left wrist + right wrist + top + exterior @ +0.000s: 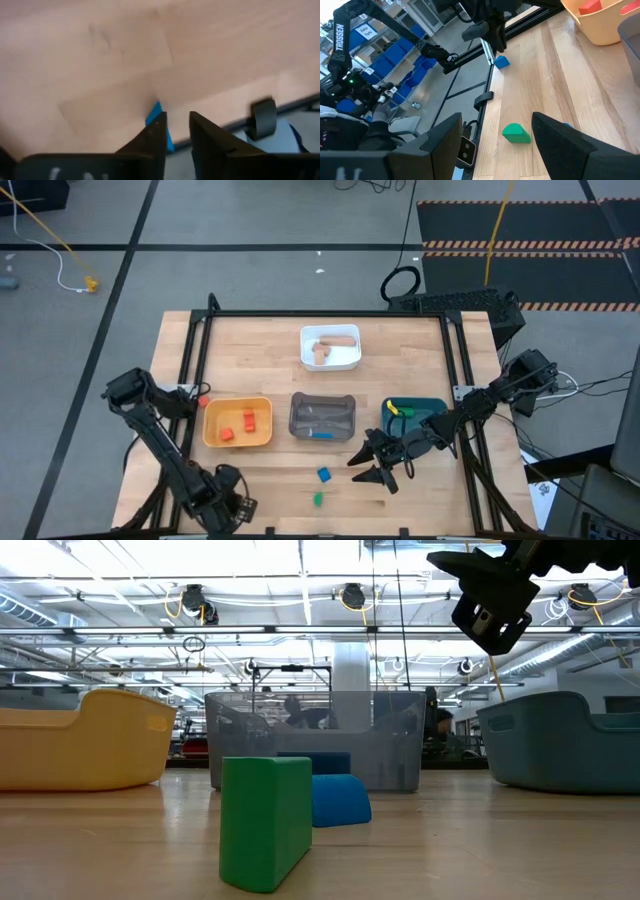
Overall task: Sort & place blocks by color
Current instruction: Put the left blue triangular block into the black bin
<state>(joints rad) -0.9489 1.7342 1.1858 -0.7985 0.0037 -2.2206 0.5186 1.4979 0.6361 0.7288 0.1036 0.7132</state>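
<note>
Blocks in three colours lie loose on the table (420, 340): a blue block (323, 474) and, just beside it toward the near edge, a green block (318, 499), both in front of the row of trays, and a red one beside the yellow tray. Sorting looks well along. Two red-orange blocks (238, 426) sit in the yellow tray (237, 423), tan wooden pieces (332, 345) lie in the white tray (330, 348), a blue piece (322, 435) shows in the grey tray (322, 416), and a green-yellow piece (394, 409) rests in the teal tray (413, 416). Judging by that, only the loose blocks remain to be placed. The right hand (384, 464) hovers above the table just beside the blue block, its fingers spread wide and empty, the green block visible between them in its wrist view. The left hand (176, 131) hangs low at the table's near left corner, fingers nearly together with a narrow gap and nothing gripped; another small blue block (502, 62) lies at the edge just beside it.
</note>
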